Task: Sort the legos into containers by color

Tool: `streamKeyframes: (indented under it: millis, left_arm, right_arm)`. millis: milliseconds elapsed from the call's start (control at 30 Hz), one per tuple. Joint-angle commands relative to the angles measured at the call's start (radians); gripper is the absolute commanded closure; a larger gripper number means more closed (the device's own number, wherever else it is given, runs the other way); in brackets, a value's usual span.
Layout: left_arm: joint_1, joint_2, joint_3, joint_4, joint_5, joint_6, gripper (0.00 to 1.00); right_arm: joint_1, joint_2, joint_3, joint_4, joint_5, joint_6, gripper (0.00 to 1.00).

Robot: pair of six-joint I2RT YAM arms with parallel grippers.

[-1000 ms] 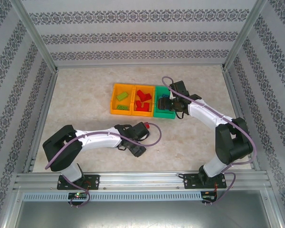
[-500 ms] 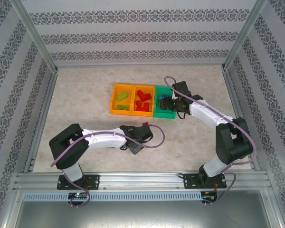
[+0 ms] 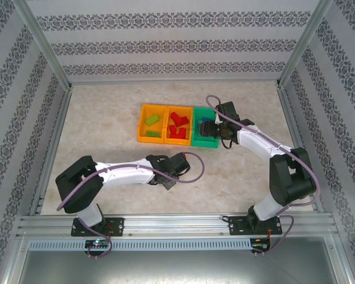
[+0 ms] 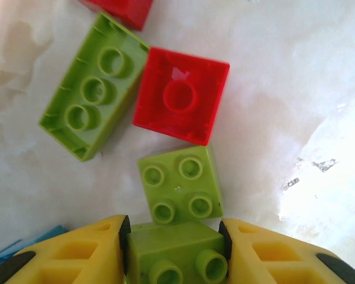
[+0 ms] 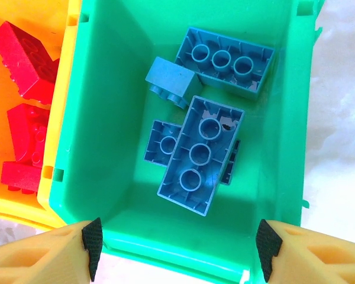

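Note:
My left gripper [image 4: 174, 236] is shut on a small lime green lego [image 4: 177, 254], both pads flat against its sides, low over the table. Just ahead lie a square green lego [image 4: 178, 184], an upturned red lego [image 4: 180, 94] and an oblong green lego [image 4: 94, 86]. In the top view this gripper [image 3: 174, 168] sits at mid-table. My right gripper [image 5: 176, 248] hangs open above the green container [image 5: 77, 118], which holds several blue legos [image 5: 201, 154]. The middle orange container [image 3: 178, 124] holds red legos; the left container [image 3: 152, 124] holds green ones.
A further red brick [image 4: 121, 9] and a blue brick's corner [image 4: 23, 245] lie at the edges of the left wrist view. The three joined bins sit at the table's far centre, with bare marble table [image 3: 106, 118] around them and metal frame rails at the sides.
The left gripper has closed onto the lime green lego, and its arm has shifted slightly over the loose pile. The right gripper stays open above the green bin.

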Motion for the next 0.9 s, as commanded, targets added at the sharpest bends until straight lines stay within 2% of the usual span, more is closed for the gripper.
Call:
streamKeyframes:
  millis: [0, 133, 267, 600, 867]
  left_arm:
    - [-0.016, -0.048, 0.04, -0.053, -0.069, -0.004, 0.59]
    - [0.001, -0.062, 0.076, -0.065, -0.125, 0.02, 0.59]
    - [0.072, -0.065, 0.117, -0.07, -0.138, 0.054, 0.59]
    - [0.364, -0.04, 0.267, -0.047, -0.005, 0.107, 0.6]
    - [0.49, 0.133, 0.438, -0.043, 0.052, 0.071, 0.6]
  right_arm:
    - [-0.012, -0.028, -0.021, 0.0, -0.01, 0.008, 0.28]
    - [-0.012, -0.031, -0.027, 0.002, -0.014, 0.01, 0.28]
    - [-0.012, -0.033, -0.034, 0.004, -0.018, 0.011, 0.28]
    - [-0.012, -0.036, -0.045, 0.013, -0.031, 0.019, 0.28]
    - [0.004, -0.03, -0.04, 0.016, -0.043, 0.019, 0.29]
